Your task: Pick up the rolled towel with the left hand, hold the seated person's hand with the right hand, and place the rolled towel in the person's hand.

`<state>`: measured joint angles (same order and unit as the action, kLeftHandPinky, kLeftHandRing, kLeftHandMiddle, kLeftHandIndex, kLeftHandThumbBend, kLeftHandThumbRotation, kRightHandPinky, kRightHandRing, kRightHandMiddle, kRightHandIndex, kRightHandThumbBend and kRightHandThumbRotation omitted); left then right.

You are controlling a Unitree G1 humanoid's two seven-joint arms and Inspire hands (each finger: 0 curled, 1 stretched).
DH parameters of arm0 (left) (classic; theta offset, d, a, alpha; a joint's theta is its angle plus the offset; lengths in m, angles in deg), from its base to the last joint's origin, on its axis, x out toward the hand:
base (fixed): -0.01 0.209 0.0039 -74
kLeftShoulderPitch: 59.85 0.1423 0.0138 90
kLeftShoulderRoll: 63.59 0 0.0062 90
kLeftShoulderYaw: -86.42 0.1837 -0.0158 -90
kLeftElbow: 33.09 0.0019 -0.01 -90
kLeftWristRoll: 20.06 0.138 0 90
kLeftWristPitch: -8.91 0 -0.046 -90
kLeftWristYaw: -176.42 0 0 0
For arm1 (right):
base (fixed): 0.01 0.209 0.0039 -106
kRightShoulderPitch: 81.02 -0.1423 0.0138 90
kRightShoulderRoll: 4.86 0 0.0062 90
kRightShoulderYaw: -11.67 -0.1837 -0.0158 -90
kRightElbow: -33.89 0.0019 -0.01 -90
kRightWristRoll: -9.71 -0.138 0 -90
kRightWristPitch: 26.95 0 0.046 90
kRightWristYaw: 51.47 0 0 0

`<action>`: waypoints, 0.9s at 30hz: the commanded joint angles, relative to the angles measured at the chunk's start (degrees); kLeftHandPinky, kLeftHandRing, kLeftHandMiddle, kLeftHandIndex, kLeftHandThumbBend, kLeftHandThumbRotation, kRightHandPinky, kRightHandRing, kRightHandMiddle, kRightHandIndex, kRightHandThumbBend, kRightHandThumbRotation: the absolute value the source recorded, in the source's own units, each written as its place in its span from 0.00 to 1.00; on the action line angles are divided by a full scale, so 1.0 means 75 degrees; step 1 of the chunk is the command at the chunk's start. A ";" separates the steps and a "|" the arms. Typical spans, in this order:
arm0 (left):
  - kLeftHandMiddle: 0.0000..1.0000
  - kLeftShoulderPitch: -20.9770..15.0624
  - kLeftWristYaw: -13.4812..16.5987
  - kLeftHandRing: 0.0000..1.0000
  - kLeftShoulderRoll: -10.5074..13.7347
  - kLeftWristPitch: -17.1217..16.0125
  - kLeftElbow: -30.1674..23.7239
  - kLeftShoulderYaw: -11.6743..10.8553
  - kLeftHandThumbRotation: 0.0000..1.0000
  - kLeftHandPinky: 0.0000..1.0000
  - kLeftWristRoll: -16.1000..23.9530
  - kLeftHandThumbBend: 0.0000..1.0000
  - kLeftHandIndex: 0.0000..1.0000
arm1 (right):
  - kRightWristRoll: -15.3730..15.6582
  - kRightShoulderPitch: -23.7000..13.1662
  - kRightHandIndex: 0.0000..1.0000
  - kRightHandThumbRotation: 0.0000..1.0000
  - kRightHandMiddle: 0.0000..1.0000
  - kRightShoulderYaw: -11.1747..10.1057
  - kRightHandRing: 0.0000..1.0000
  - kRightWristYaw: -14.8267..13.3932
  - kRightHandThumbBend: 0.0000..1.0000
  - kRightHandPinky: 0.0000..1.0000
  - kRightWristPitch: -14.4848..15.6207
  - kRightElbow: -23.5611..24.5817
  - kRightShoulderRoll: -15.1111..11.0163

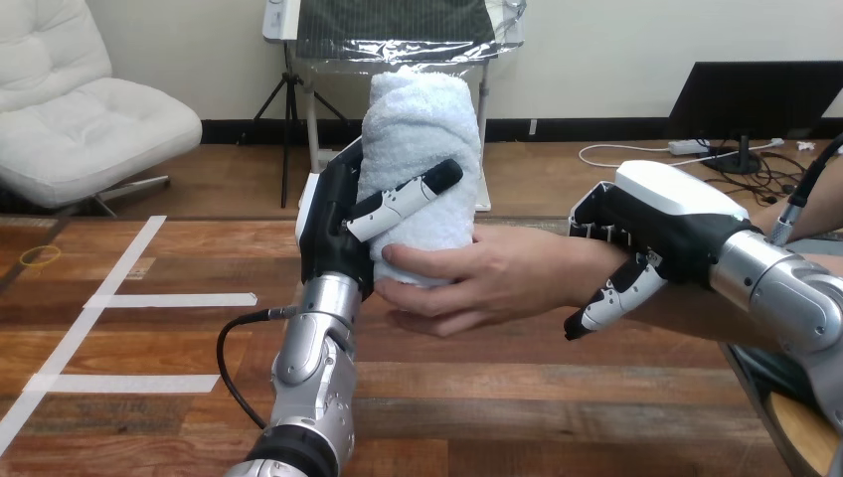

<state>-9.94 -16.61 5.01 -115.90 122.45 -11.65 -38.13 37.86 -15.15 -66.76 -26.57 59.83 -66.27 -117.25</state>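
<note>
Table (pixel 497 397): wooden, white tape lines (pixel 169 299) at its left.
Left hand (pixel 333 224): fingers clamped round the upright rolled towel (pixel 418 129) — above the table.
Person's hand (pixel 487 278): wrapped round the towel's lower end.
Right hand (pixel 666 214): fingers curled over the person's wrist (pixel 582 270) — gripping it.

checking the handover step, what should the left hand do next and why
Probably loosen the left hand and let go: the rolled towel stands upright in the person's hand, whose fingers wrap its base, while the right hand curls over the person's wrist.
</note>
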 commanded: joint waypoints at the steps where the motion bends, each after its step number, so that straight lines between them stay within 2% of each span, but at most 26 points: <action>1: 0.38 -0.1380 -0.0145 0.32 -0.2294 -0.0104 -0.0654 0.0284 0.00 0.26 -0.0141 0.77 0.41 | -0.0153 -0.0798 0.34 0.10 0.36 -0.0246 0.30 -0.0138 0.87 0.26 0.0284 -0.0227 0.0205; 7: 0.38 -0.1351 -0.0180 0.32 -0.2340 -0.0090 -0.0709 0.0315 0.00 0.26 -0.0195 0.77 0.40 | -0.0149 -0.0780 0.34 0.09 0.36 -0.0249 0.31 -0.0080 0.87 0.27 0.0431 -0.0167 0.0231; 27: 0.37 -0.1269 -0.0290 0.31 -0.2370 0.0016 -0.0778 0.0388 0.00 0.26 -0.0331 0.79 0.40 | -0.0181 -0.0720 0.35 0.08 0.37 -0.0280 0.31 -0.0130 0.87 0.28 0.0354 -0.0199 0.0214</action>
<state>-9.93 -16.73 4.99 -115.02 122.40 -10.50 -38.96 37.86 -15.15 -66.74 -26.33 60.13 -66.27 -117.26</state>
